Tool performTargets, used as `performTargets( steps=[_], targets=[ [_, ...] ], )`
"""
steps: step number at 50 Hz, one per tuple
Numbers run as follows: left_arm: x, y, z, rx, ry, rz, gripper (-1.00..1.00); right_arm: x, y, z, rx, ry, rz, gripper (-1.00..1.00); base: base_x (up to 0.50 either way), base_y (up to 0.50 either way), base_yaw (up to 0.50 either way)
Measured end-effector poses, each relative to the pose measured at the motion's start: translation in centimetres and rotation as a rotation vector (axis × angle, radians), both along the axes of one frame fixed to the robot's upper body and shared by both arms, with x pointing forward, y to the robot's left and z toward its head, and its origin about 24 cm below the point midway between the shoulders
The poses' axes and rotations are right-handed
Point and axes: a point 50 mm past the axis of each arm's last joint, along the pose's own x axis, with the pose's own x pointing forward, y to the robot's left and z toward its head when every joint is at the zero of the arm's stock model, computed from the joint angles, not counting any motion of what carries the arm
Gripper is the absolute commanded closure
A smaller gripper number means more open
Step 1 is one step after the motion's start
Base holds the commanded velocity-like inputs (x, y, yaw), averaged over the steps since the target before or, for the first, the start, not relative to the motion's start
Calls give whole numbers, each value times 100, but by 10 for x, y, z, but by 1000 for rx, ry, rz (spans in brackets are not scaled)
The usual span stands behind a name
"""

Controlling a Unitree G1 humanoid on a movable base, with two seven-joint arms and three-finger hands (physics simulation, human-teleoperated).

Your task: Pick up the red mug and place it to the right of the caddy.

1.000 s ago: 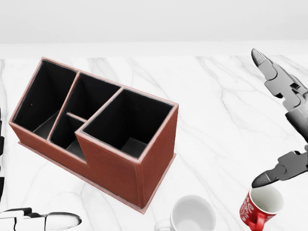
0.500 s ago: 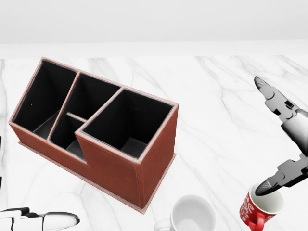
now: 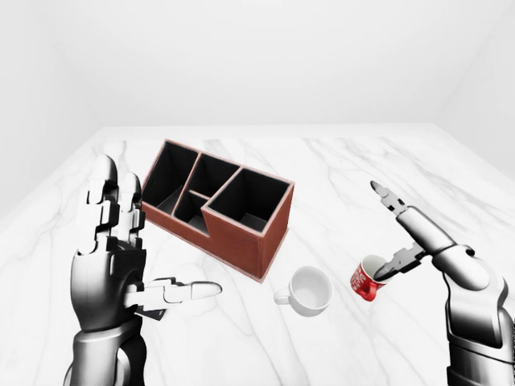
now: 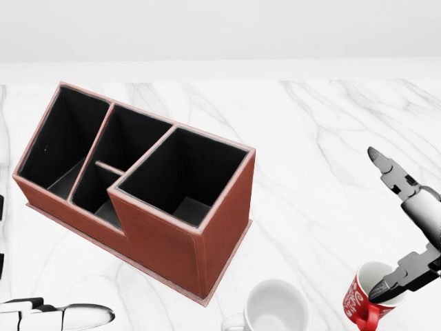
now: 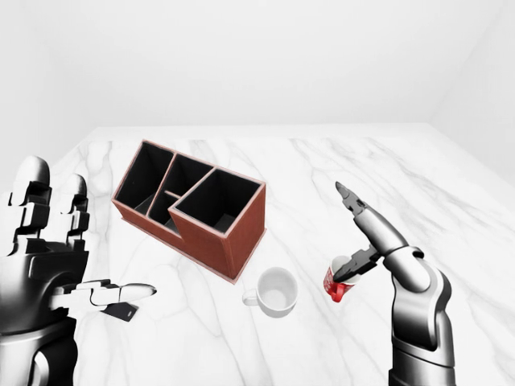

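The red mug (image 4: 366, 297) sits on the white bench (image 4: 324, 145), right of a white mug (image 3: 309, 290) and well right of the caddy (image 3: 219, 204). The right hand (image 3: 392, 233) is wide open, one finger at the mug's rim. The grab comes next: fingers must close, then lift.
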Motion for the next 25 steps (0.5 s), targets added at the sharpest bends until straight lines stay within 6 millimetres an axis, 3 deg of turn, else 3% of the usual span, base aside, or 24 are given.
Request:
performTargets(
  steps=[25],
  targets=[
    [-2,1,2,2,-7,4,-100,5,-14,-37,9,178,-50,-100,0,0,0]
  ],
)
